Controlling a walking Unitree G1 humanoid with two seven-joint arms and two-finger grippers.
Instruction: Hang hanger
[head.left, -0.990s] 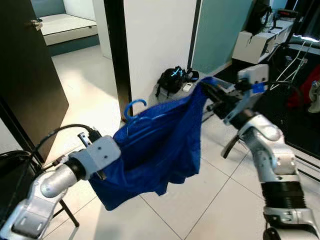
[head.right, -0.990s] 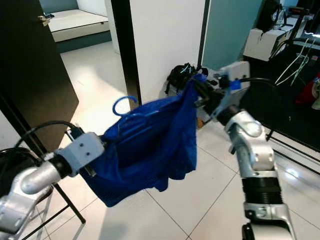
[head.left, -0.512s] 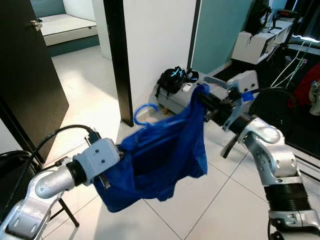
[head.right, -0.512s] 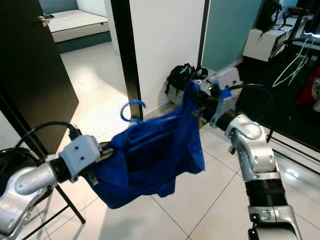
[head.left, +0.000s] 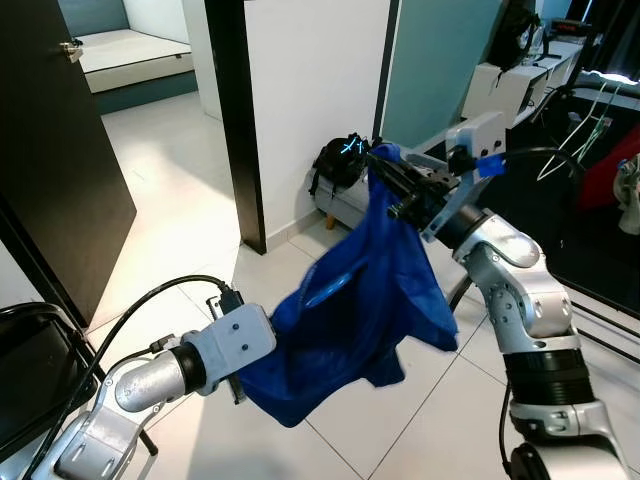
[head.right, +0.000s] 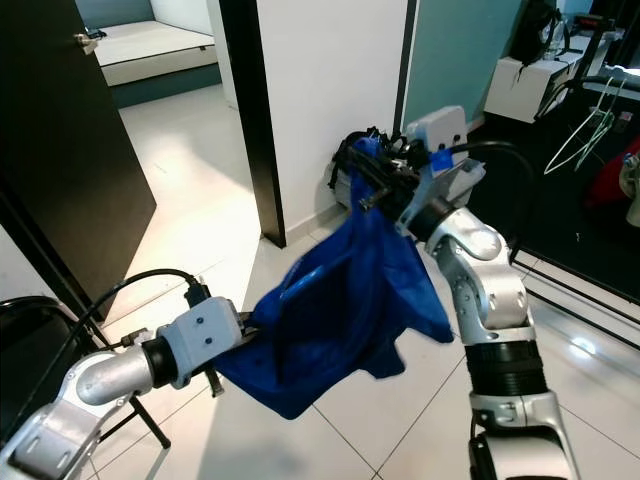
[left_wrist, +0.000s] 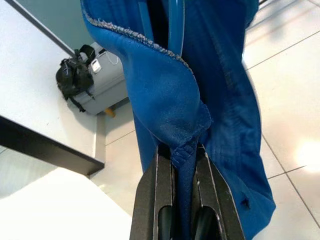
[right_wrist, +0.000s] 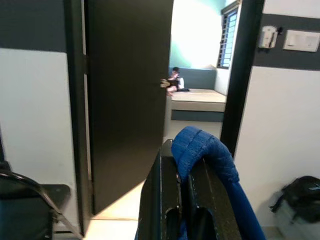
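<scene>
A blue garment (head.left: 365, 290) hangs stretched between my two grippers, steeply slanted over the tiled floor. A blue hanger bar (left_wrist: 175, 25) runs inside its folds; a pale blue strip of it peeks out at the garment's middle (head.left: 326, 290). My right gripper (head.left: 388, 168) is held high by the white wall, shut on the garment's top end (right_wrist: 200, 147). My left gripper (head.left: 258, 368) is low at the left, shut on the garment's hemmed lower edge (left_wrist: 182, 145). The hanger's hook is hidden.
A black backpack (head.left: 340, 158) rests on a grey ottoman (head.left: 352, 202) by the wall behind the garment. A dark door (head.left: 55, 160) and a black door frame (head.left: 232, 120) stand at the left. A black folding chair (head.left: 30, 365) is at lower left. A rack with white hangers (head.left: 590, 110) stands far right.
My right gripper has risen and swung left with the garment's top. My left gripper has dropped and moved right. The garment now hangs steeper, and the hanger's hook has gone out of sight.
</scene>
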